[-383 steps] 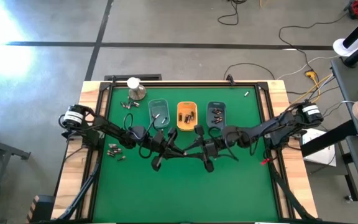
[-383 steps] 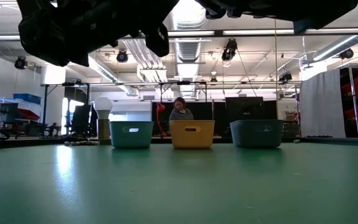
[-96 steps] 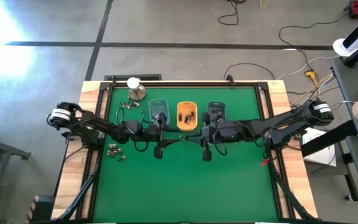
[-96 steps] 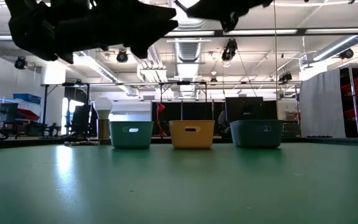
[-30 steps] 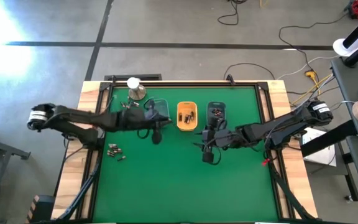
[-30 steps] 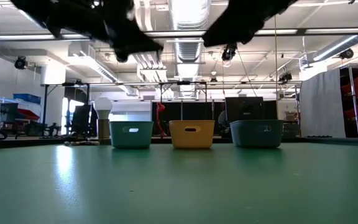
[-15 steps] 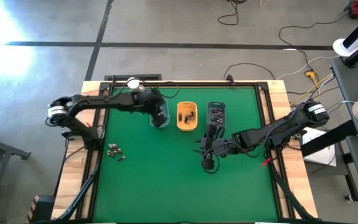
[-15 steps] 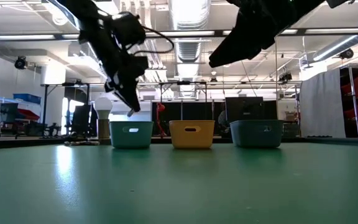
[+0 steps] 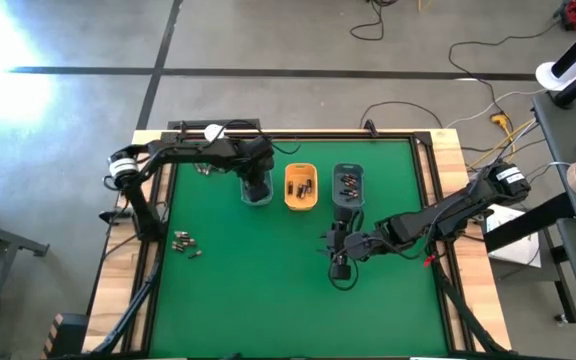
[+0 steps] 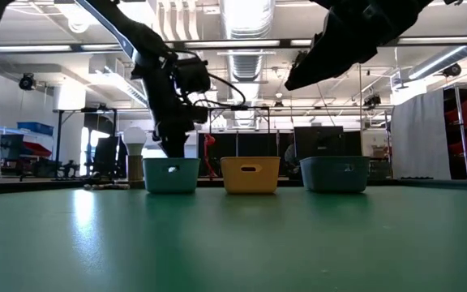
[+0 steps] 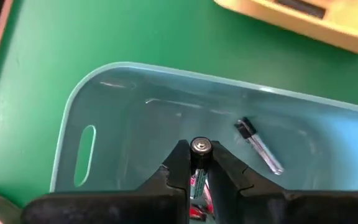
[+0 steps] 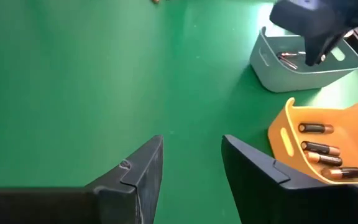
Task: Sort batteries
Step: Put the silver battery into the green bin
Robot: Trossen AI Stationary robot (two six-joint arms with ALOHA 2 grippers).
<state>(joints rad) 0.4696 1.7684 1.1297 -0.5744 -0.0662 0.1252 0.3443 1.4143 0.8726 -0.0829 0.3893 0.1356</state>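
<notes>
Three small trays stand in a row at the far middle: teal [image 9: 256,186], orange [image 9: 301,187] and blue-grey [image 9: 347,183], each with batteries inside. My left gripper [image 11: 199,155] hangs over the teal tray [image 11: 104,124], shut on one battery [image 11: 200,147]. Another battery [image 11: 258,144] lies on that tray's floor. My right gripper [image 12: 191,155] stands open above bare mat, on the near side of the blue-grey tray [image 9: 340,262], holding nothing. Loose batteries lie on the mat at the left [image 9: 186,243] and far left [image 9: 204,169]. My left gripper pinches the battery between its two fingers [image 11: 180,163], near the tips. The battery lies along the fingers, and its round end cap [image 11: 200,145] shows between the tips. The fingers come from above, pointing steeply down into the teal tray. The battery hangs clear of the tray floor.
A round metal dome with a white ball [image 9: 213,132] sits at the far left corner, partly under my left arm. The mat's near half [image 9: 268,300] is bare green. A black frame [image 9: 158,200] edges the mat. The low view shows the three trays [image 10: 250,174] in a row.
My left gripper has swung from the mat in front of the trays toward the far edge, sunk, and tipped from nearly level to pointing steeply down over the teal tray, now shut on the battery. My right gripper has drifted a little to the right and down.
</notes>
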